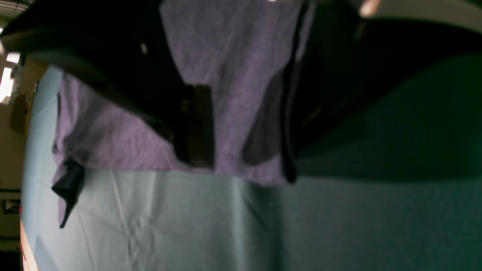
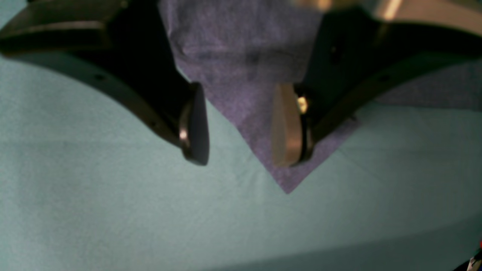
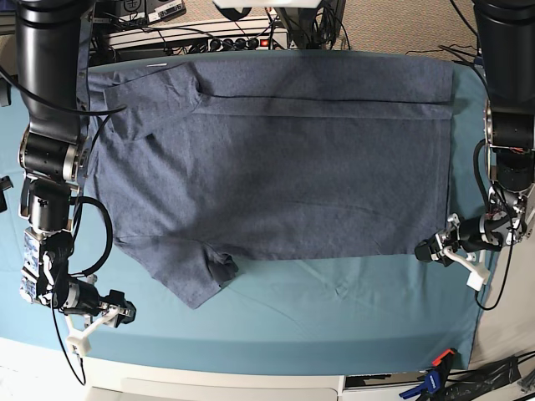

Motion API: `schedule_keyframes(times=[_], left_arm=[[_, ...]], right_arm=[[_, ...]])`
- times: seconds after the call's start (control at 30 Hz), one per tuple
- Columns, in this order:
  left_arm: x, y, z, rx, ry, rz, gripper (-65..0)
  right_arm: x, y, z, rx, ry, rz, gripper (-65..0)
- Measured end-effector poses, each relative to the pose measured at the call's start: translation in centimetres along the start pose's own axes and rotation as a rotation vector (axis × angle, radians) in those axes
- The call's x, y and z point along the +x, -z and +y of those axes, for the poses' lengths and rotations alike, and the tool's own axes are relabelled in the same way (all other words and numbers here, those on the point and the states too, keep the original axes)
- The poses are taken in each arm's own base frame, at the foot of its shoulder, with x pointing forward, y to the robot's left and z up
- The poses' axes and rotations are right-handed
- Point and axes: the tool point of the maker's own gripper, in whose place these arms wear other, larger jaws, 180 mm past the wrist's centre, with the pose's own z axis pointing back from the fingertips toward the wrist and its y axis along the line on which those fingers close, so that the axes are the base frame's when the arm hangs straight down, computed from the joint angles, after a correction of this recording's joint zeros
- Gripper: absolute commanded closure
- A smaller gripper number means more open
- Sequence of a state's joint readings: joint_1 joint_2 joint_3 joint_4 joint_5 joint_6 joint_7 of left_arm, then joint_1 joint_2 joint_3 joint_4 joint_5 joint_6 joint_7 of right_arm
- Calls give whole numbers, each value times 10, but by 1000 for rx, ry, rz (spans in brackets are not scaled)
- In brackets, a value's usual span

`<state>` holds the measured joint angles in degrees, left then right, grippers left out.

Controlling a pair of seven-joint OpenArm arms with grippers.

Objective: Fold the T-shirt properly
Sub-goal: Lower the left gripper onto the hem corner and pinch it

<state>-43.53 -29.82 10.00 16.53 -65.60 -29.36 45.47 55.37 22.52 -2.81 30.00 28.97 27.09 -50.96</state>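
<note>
Table (image 3: 351,322) under teal cloth (image 3: 334,292). T-shirt (image 3: 276,150) spread flat on cloth, filling far half; one sleeve (image 3: 196,280) pointing toward near edge, bare cloth beyond.

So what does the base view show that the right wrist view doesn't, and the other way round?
Only the base view shows the whole T-shirt spread flat, one sleeve out, plus both arms and the left gripper by the hem corner. Only the right wrist view shows the right gripper up close, open, one fingertip over a pointed corner of the fabric. Both show the shirt lying on the teal table cloth.
</note>
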Motion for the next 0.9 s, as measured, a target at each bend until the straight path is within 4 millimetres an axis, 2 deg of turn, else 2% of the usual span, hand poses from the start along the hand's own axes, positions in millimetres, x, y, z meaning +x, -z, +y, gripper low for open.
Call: schedule_keyframes(times=[0.6, 0.9], left_arm=[[0, -5, 4, 7, 7, 8, -240], [1, -5, 0, -12, 24, 12, -240]], right_arm=[[0, 0, 0, 1, 0, 0, -284], [0, 0, 0, 1, 0, 0, -284]])
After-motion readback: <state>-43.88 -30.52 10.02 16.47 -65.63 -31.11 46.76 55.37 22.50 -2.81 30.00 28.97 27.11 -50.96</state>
